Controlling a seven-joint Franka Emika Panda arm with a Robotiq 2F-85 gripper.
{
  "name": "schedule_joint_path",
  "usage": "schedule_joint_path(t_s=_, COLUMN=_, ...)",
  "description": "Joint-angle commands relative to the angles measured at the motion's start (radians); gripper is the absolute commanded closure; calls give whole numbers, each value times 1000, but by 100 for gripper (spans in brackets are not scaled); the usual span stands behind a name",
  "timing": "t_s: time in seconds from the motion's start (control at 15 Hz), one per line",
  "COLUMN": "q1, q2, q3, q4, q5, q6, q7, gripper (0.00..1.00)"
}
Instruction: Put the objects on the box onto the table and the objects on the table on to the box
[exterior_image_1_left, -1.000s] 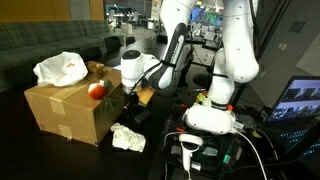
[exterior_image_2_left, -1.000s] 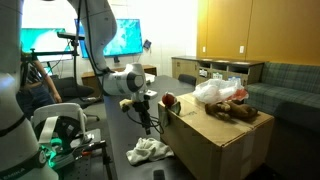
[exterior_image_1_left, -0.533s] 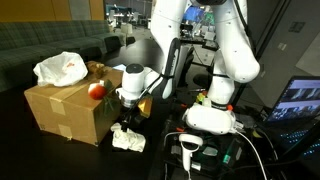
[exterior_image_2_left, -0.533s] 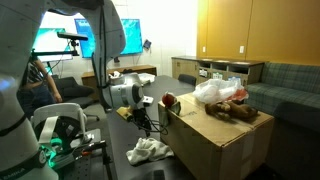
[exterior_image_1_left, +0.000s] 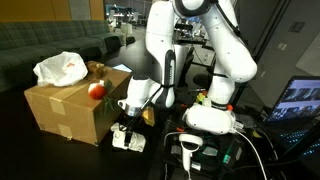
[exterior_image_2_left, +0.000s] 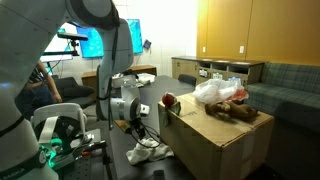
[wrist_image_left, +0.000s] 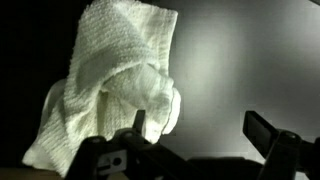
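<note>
Arm lower than before, jaws spread wide over crumpled white cloth beside taped brown box.

Robotics lab set up in an office lounge, by the look of it. White robot arm on its base at the table edge, w/ loose cables & a lit laptop screen next to it. Big bright monitor behind. Lounge bits: dark sofa along the back, wood cabinets, low shelf unit. Lit work area far back.
</note>
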Motion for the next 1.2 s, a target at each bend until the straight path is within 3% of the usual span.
schedule_joint_path(t_s=0.0, q1=-100, q2=58, q3=104, q4=-19, q5=207, q6=16, q7=-233, gripper=0)
schedule_joint_path(t_s=0.07, q1=-94, q2=64, q3=109, q4=-11, q5=299, q6=-9, q7=-290, gripper=0)
schedule_joint_path(t_s=0.13, q1=-82, q2=76, q3=78, q4=20, q5=203, q6=-23, q7=-184, gripper=0)
schedule_joint_path(t_s=0.6, q1=130, q2=69, q3=-113, q4=104, q5=350, q6=-157, q7=-71, gripper=0)
schedule_joint_path(t_s=0.73, q1=167, q2=82, q3=-133, q4=133, q5=365, q6=-213, q7=-42, gripper=0)
schedule_joint_path(t_s=0.8, q1=219, q2=80, q3=-149, q4=127, q5=524, q6=-224, q7=-162, gripper=0)
schedule_joint_path(t_s=1.13, q1=262, q2=118, q3=-121, q4=158, q5=708, q6=-248, q7=-300, gripper=0)
